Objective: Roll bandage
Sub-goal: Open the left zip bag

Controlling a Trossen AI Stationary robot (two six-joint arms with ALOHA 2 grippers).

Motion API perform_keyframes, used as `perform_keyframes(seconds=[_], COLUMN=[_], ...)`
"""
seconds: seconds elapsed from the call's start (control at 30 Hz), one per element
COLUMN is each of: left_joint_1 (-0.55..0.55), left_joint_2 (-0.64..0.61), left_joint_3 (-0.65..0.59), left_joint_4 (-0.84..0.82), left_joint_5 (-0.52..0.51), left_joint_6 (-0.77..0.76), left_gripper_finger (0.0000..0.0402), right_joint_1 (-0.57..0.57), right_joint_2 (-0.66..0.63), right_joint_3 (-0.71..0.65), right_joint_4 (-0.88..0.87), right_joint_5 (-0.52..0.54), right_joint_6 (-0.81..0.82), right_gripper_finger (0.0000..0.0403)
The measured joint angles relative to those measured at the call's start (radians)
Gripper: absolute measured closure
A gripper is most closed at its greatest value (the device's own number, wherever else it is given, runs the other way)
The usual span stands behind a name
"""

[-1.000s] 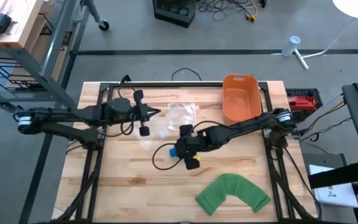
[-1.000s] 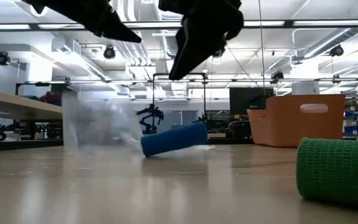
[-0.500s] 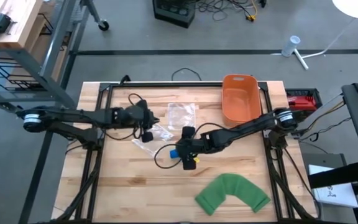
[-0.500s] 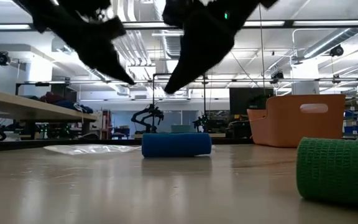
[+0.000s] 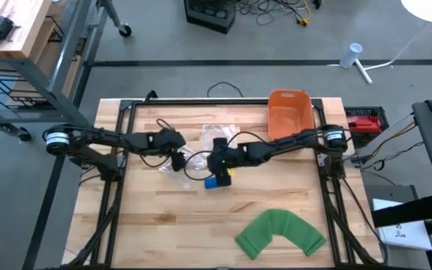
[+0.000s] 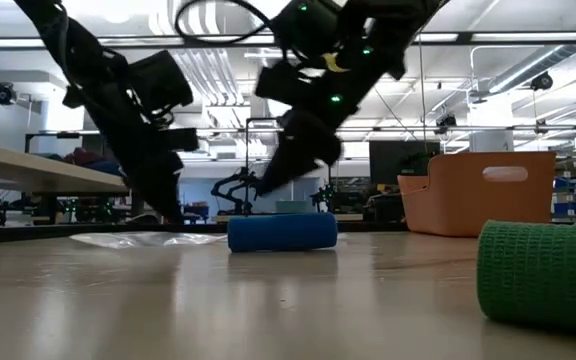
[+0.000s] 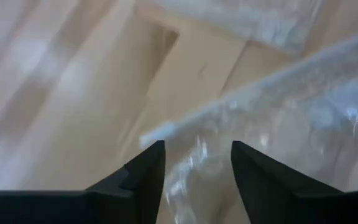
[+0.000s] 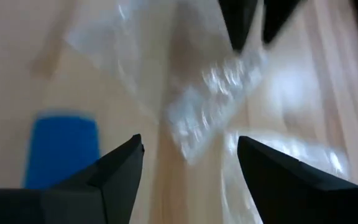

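Wrapper dropped, both arms now over the plastic

Left gripper (image 5: pixel 177 160) has come down near the middle at the crumpled clear plastic wrapper (image 5: pixel 188 159); its fingers (image 7: pixel 143 169), shut a second ago, now stand parted over the film and hold nothing. Right gripper (image 5: pixel 218 154) has pulled back toward 12 o'clock, off the small blue bandage roll (image 5: pixel 213 181), fingers wide apart and empty. Blue roll lies flat on the wooden surface (image 5: pixel 156 225) near centre, just at 6 o'clock of the right gripper. Green bandage strip (image 5: pixel 282 232) sits unrolled near the 5 o'clock edge, untouched. Judgement: unwrapping seems finished; rolling has not started.
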Motion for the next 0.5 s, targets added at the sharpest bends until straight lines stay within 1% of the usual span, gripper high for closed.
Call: perform_keyframes(seconds=[0.1, 0.17, 0.23, 0.3, 0.33, 0.37, 0.43, 0.5], left_joint_1=[0.0, 0.0, 0.0, 0.001, 0.001, 0.001, 0.0, -0.004], left_joint_2=[0.021, 0.039, 0.069, 0.099, 0.122, 0.142, 0.165, 0.19], left_joint_3=[-0.018, -0.032, -0.042, -0.06, -0.067, -0.073, -0.085, -0.083], left_joint_4=[0.03, 0.033, 0.093, 0.143, 0.186, 0.246, 0.297, 0.343], left_joint_5=[0.028, 0.04, 0.043, 0.054, 0.054, 0.054, 0.059, 0.059], left_joint_6=[-0.053, -0.094, -0.131, -0.156, -0.164, -0.168, -0.166, -0.143], left_gripper_finger=[0.0208, 0.0201, 0.0198, 0.0196, 0.0197, 0.0199, 0.0213, 0.024], right_joint_1=[-0.008, -0.016, -0.026, -0.033, -0.035, -0.037, -0.037, -0.037], right_joint_2=[0.018, 0.044, 0.058, 0.078, 0.077, 0.075, 0.077, 0.059], right_joint_3=[0.012, 0.038, 0.056, 0.089, 0.095, 0.097, 0.11, 0.11], right_joint_4=[-0.042, -0.019, -0.091, -0.067, -0.097, -0.124, -0.094, -0.129], right_joint_5=[-0.055, -0.066, -0.067, -0.071, -0.071, -0.071, -0.073, -0.072], right_joint_6=[-0.07, -0.112, -0.134, -0.147, -0.151, -0.153, -0.166, -0.169], right_gripper_finger=[0.0153, 0.0153, 0.0152, 0.015, 0.0149, 0.0148, 0.0147, 0.0145])
